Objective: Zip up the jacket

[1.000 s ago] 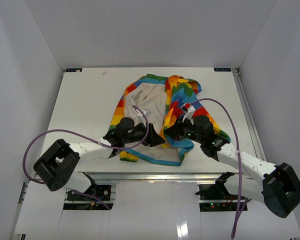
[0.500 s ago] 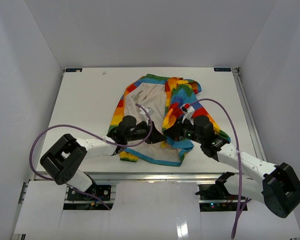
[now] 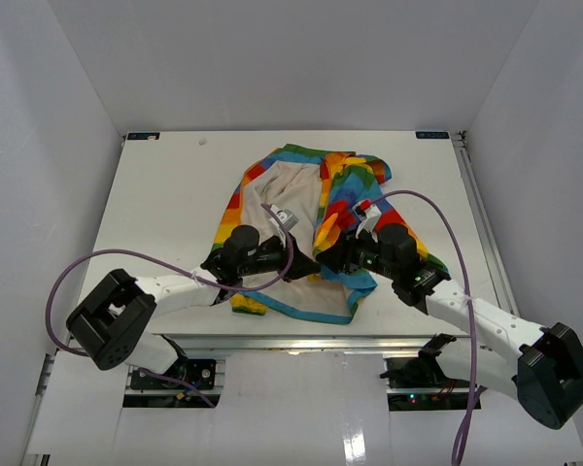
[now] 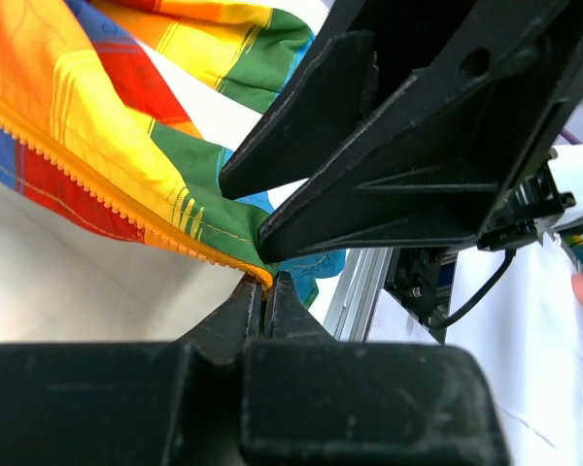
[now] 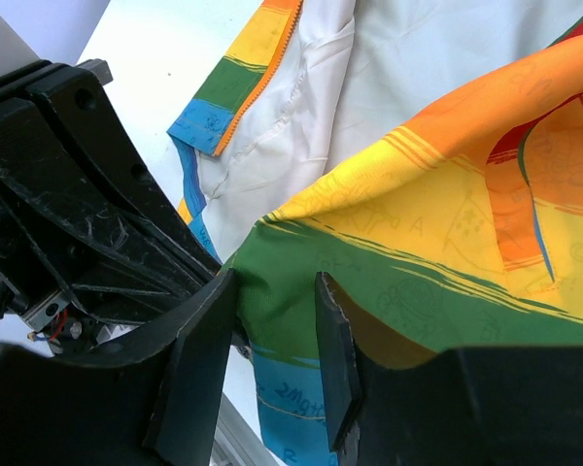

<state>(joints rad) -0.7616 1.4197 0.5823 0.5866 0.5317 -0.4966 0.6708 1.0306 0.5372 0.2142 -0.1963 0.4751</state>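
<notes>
Two pincers at the hem

Rainbow jacket (image 3: 306, 228) lies open on the table (image 3: 165, 194), lining up. Lower end of the orange zipper (image 4: 107, 189) is clenched in the left gripper (image 4: 268, 286); the right gripper (image 5: 277, 291) stands released, green fabric between its fingers (image 5: 199, 359). Cloth looks light, limp, slippery; grip the stiffer zipper tape near the hem.
</notes>
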